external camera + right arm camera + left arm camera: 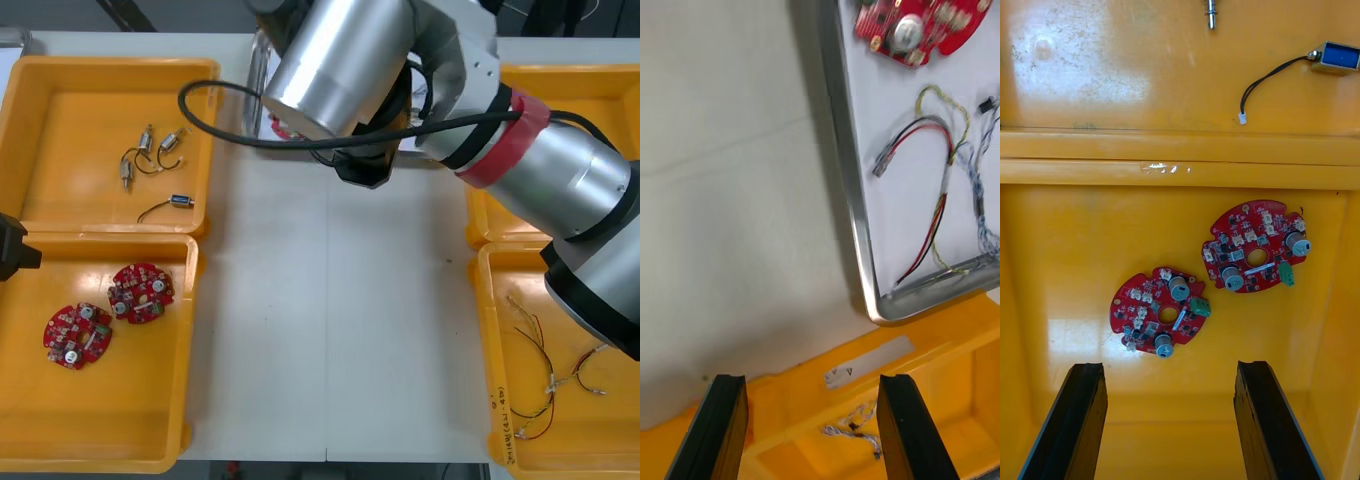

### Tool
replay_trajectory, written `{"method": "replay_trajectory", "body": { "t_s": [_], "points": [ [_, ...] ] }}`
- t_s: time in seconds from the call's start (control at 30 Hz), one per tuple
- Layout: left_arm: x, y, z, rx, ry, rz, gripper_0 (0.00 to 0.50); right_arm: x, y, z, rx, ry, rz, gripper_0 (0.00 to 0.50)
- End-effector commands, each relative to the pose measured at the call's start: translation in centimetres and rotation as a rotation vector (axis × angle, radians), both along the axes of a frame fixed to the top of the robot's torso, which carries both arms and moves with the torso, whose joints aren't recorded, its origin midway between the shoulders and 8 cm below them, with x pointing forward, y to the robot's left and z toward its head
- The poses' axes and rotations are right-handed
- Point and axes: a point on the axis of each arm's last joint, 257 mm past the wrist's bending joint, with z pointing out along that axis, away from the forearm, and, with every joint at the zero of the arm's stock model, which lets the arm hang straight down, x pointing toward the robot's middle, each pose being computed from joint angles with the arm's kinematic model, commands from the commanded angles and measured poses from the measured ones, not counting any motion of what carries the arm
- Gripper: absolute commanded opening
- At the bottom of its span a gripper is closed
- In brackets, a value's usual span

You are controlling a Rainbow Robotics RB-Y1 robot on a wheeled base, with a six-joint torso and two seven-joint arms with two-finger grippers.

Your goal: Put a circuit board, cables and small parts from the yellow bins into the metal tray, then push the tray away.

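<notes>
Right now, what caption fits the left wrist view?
Open left gripper poised above two red circuit boards lying in a yellow bin.

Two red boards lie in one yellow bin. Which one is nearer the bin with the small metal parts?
The right board, lying closer to that bin; the left board sits farther from it.

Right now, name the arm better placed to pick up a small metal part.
Left. The left gripper hangs open over the bin of red boards, and the small metal parts lie in the neighbouring bin. The right gripper is open across the table, by the tray's corner.
</notes>
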Motion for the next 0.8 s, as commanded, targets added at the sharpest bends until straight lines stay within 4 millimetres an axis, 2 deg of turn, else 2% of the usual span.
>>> {"method": "replay_trajectory", "body": {
  "t_s": [0.03,0.13,0.17,0.43,0.57,0.67,0.7,0.8],
  "points": [
    [-0.4,1.4,1.3,0.089,-0.017,-0.062,0.500,-0.4,0.4,2.6,0.156,-0.044,-0.009,0.500],
    [-0.4,1.4,1.3,0.089,-0.017,-0.062,0.500,-0.6,-0.6,3.6,0.239,-0.069,-0.025,0.500],
    [-0.4,1.4,1.3,0.089,-0.017,-0.062,0.500,-0.8,-1.6,3.9,0.278,-0.073,-0.040,0.500],
    [-0.4,1.4,1.3,0.089,-0.017,-0.062,0.500,-2.2,-6.0,3.9,0.549,-0.048,-0.233,0.500],
    [-0.4,1.4,1.3,0.089,-0.017,-0.062,0.500,-2.2,-7.9,4.2,0.631,-0.067,-0.323,0.500],
    [-0.4,1.4,1.3,0.089,-0.017,-0.062,0.500,-2.2,-10.5,4.3,0.694,-0.103,-0.424,0.500],
    [-0.4,1.4,1.3,0.089,-0.017,-0.062,0.500,-2.3,-11.4,4.1,0.709,-0.111,-0.456,0.480],
    [-0.4,1.4,1.3,0.089,-0.017,-0.062,0.500,-2.4,-13.0,3.7,0.722,-0.121,-0.503,0.477]
  ]
}}
